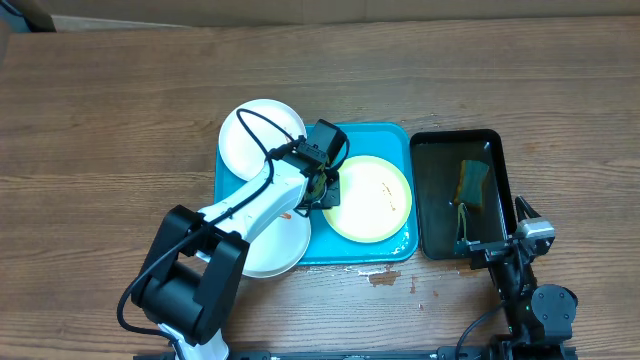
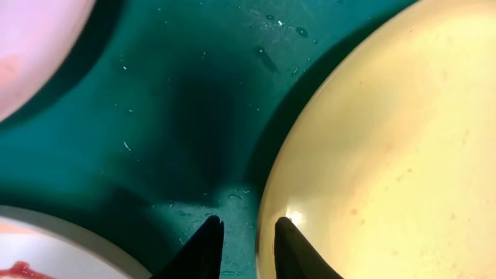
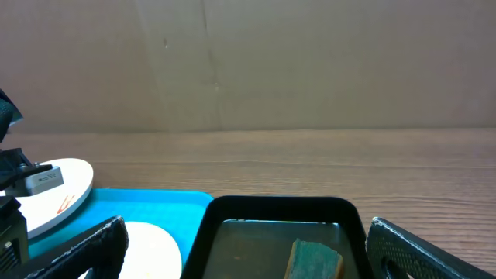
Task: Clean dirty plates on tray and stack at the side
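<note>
Left gripper (image 2: 246,236) was only parted a crack, holding nothing, tips low over the tray (image 2: 194,116) right beside the yellow-rimmed plate (image 2: 387,155) (touching? couldn't tell). Right gripper (image 3: 246,232) sat spread wide, empty.

Overhead top-down; wrists low, sharing tray (image 1: 382,138)

Turquoise tray (image 1: 392,138) against brown, wood-grained table (image 1: 120,110).
On the turquoise tray, cream plate (image 1: 370,198) ringed in yellow-green. At its upper-left corner, far white plate (image 1: 255,130); at its lower-left corner, near white plate (image 1: 275,250) smeared orange-red. Right of the turquoise tray, glossy black tray (image 1: 440,215) with green-and-yellow sponge (image 1: 472,183). Just below the turquoise tray, reddish-brown blotches (image 1: 383,277) on the wood.
</note>
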Controlling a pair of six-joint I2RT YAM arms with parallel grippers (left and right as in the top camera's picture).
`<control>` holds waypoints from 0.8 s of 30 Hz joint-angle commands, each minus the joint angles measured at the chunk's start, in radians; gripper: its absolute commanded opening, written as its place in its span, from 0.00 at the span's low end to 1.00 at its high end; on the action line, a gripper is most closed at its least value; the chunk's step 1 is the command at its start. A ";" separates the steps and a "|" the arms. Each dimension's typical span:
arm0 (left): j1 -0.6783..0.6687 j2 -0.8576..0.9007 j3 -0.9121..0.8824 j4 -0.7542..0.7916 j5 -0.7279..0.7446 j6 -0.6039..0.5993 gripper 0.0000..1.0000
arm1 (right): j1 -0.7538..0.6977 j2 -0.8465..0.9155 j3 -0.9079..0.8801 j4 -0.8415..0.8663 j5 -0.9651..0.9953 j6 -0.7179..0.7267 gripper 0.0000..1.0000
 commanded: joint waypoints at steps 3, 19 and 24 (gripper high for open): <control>-0.014 0.018 -0.003 0.001 0.001 -0.006 0.25 | 0.006 -0.002 -0.010 0.014 -0.039 0.000 1.00; -0.014 0.018 -0.003 0.011 0.001 -0.006 0.33 | 0.003 0.370 0.531 -0.262 -0.077 0.134 1.00; -0.014 0.018 -0.003 0.011 0.001 -0.006 0.35 | 0.000 0.742 0.820 -0.550 -0.017 0.063 1.00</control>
